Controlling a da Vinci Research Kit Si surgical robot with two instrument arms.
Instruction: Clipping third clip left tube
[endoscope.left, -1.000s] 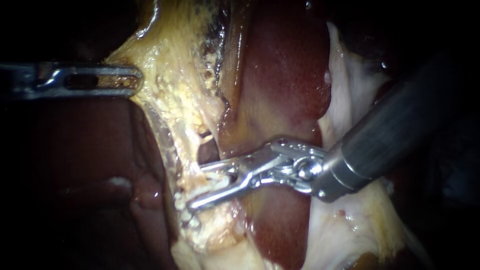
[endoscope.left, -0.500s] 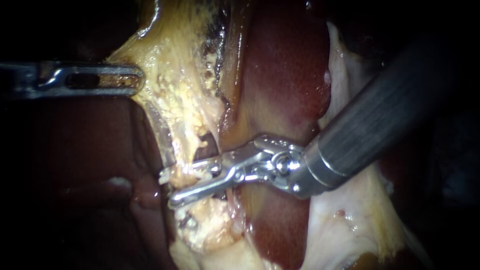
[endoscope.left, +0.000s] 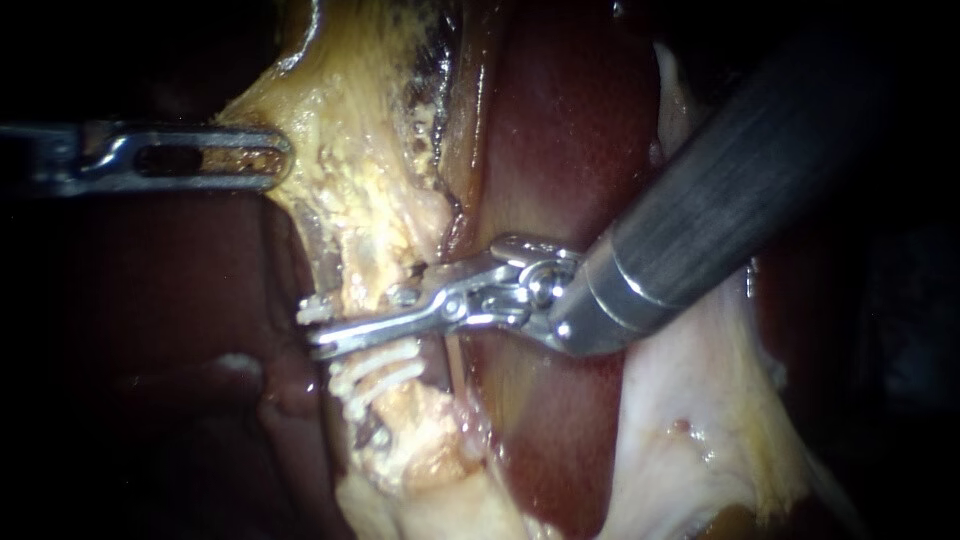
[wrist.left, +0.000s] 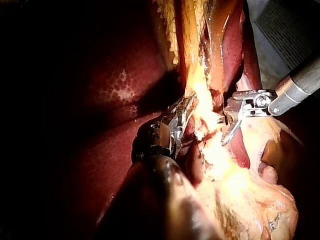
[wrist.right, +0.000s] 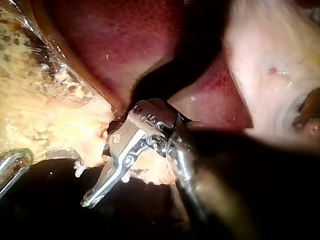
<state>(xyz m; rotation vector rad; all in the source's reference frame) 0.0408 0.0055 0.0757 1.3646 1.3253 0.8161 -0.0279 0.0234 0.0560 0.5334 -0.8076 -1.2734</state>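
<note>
A yellowish tube (endoscope.left: 362, 285) runs down the middle of the endoscope view, and white clips (endoscope.left: 375, 385) sit across it lower down. My right instrument (endoscope.left: 315, 328) comes in from the upper right. Its jaws are open and straddle the tube just above those clips, with a white clip tip showing at the upper jaw. The right wrist view shows the same jaws (wrist.right: 85, 186) across the fatty strand. My left instrument (endoscope.left: 275, 160) lies at the upper left, shut on the edge of the yellow fatty tissue (endoscope.left: 330, 150). It also shows gripping in the left wrist view (wrist.left: 184, 111).
Dark red liver (endoscope.left: 570, 150) lies to the right of the tube, under the right instrument's thick shaft (endoscope.left: 730, 190). Pale gallbladder tissue (endoscope.left: 690, 440) fills the lower right. More dark liver (endoscope.left: 180, 330) lies to the left of the tube.
My right instrument has slid left and slightly up, so its jaws now reach across the tube above the white clips. The left instrument has held still.
</note>
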